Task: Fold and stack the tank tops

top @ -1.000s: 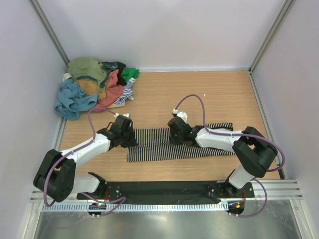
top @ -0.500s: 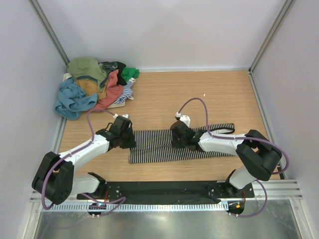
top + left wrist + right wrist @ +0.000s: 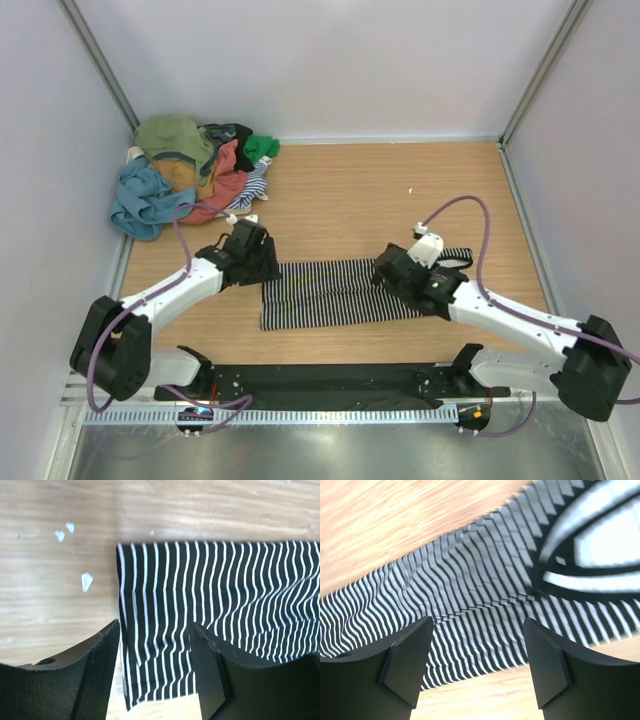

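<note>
Tank top, black-and-white striped, flat in a long narrow band

My black fingers frame the tank top, black with thin white stripes, on the light-brown wood-grain table; the heap beyond that top mixes olive, teal-blue, coral, mustard and green.

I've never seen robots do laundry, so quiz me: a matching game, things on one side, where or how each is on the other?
1 striped tank top
2 pile of tank tops
3 left pincer
4 right pincer

A open over the strap end
B heaped in the far left corner
C open over the straight-edged end
D lying flat in a long strip

Pairs: 1-D, 2-B, 3-C, 4-A
</note>
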You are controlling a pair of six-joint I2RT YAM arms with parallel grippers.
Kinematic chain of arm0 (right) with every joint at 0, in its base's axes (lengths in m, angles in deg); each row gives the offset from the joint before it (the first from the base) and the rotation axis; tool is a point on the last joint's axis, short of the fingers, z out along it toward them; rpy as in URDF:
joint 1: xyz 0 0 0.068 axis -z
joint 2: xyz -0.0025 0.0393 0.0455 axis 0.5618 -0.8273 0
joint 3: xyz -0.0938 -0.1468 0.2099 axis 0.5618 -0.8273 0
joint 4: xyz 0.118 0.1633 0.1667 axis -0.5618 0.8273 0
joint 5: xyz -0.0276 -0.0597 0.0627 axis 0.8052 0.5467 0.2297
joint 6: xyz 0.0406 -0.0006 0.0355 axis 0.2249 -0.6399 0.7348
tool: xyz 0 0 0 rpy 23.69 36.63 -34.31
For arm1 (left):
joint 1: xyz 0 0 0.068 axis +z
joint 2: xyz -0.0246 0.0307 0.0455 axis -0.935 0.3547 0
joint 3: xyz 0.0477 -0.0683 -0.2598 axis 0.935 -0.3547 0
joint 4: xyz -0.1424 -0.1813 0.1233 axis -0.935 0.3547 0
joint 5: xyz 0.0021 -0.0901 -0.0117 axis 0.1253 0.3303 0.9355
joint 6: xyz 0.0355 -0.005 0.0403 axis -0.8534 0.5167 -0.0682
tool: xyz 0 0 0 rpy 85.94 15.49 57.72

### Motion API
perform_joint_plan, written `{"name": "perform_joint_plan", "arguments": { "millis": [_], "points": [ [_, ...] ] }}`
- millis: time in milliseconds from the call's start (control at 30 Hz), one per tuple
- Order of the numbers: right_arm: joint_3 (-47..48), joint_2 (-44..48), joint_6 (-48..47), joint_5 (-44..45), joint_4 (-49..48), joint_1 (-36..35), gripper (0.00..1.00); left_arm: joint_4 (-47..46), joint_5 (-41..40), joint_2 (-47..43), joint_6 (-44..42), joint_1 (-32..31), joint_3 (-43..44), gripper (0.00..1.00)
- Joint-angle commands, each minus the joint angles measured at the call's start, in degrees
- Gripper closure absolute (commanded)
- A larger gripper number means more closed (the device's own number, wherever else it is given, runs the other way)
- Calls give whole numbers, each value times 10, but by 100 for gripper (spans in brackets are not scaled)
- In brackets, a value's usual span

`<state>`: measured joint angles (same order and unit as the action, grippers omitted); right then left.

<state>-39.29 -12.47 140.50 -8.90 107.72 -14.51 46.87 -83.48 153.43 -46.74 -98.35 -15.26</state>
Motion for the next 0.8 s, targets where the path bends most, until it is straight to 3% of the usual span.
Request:
{"name": "perform_joint_plan", "arguments": {
  "millis": [0, 167, 433, 500, 533, 633, 767],
  "points": [
    [-24, 61, 167, 84, 114, -3, 21, -22, -17, 38, -9, 3, 30, 42],
    [-64, 118, 277, 81, 148, 0, 23, -43, -27, 105, 1, 17, 54, 47],
    [-107, 158, 348, 68, 159, 2, 26, -58, -41, 166, 9, 35, 65, 53],
    [-116, 153, 360, 70, 158, 3, 27, -61, -43, 169, 9, 42, 59, 60],
    [-120, 145, 357, 71, 152, 3, 29, -65, -42, 169, 9, 45, 55, 69],
    [-136, 120, 351, 62, 117, 5, 38, -70, -50, 156, 12, 53, 41, 78],
    [-147, 78, 359, 41, 87, 10, 41, -69, -52, 136, 12, 64, 30, 86]
  ]
}}
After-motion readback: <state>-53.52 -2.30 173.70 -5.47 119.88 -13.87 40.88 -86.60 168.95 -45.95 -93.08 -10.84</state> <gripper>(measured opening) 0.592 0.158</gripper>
